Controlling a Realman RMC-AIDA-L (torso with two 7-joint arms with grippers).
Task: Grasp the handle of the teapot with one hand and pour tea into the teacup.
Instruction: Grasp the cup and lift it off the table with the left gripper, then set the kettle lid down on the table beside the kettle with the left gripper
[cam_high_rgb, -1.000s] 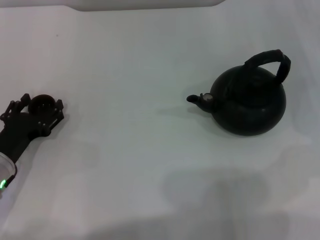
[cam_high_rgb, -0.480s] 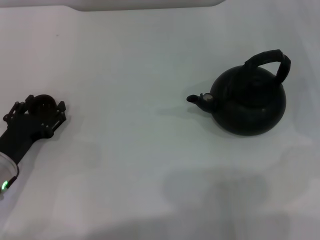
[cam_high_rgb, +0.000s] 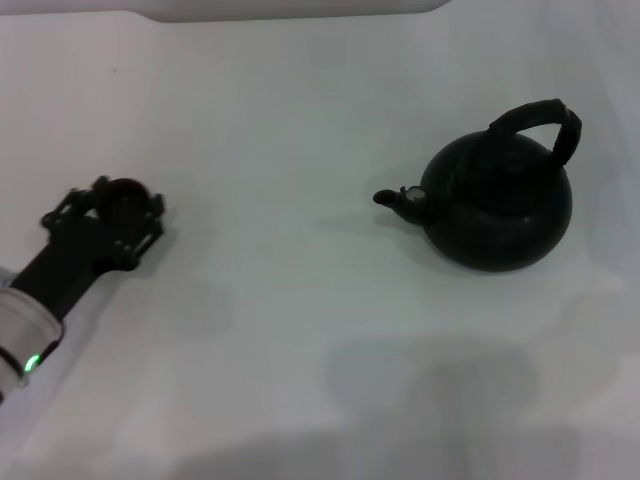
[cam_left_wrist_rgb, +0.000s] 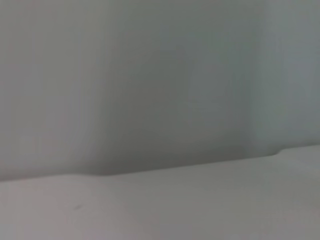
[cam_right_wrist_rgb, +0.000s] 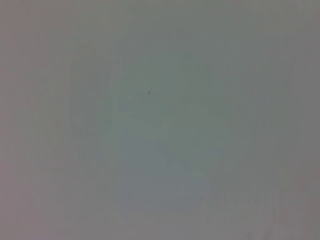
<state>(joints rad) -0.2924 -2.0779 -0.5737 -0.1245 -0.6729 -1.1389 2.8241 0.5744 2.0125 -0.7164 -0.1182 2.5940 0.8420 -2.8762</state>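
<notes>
Take the teapot (cam_high_rgb: 497, 203) as your landmark. Far off on its spout side, your left tool (cam_high_rgb: 108, 218) sits low over the white bench (cam_high_rgb: 300, 330), its black fingers closed around the tiny dark teacup (cam_high_rgb: 123, 197). The spout (cam_high_rgb: 395, 199) points toward that tool, with open bench between them. The teapot itself stands upright on the bench, and its thick arched handle (cam_high_rgb: 545, 122) rises over the top on the side away from the spout. Your right tool is in no view.

Expect the pot to be heavy, more so if full, and its glossy body slippery, so take it by the ribbed handle at the crown of the arch, where it should tip least. The teacup looks light and fragile; grip it gently.
</notes>
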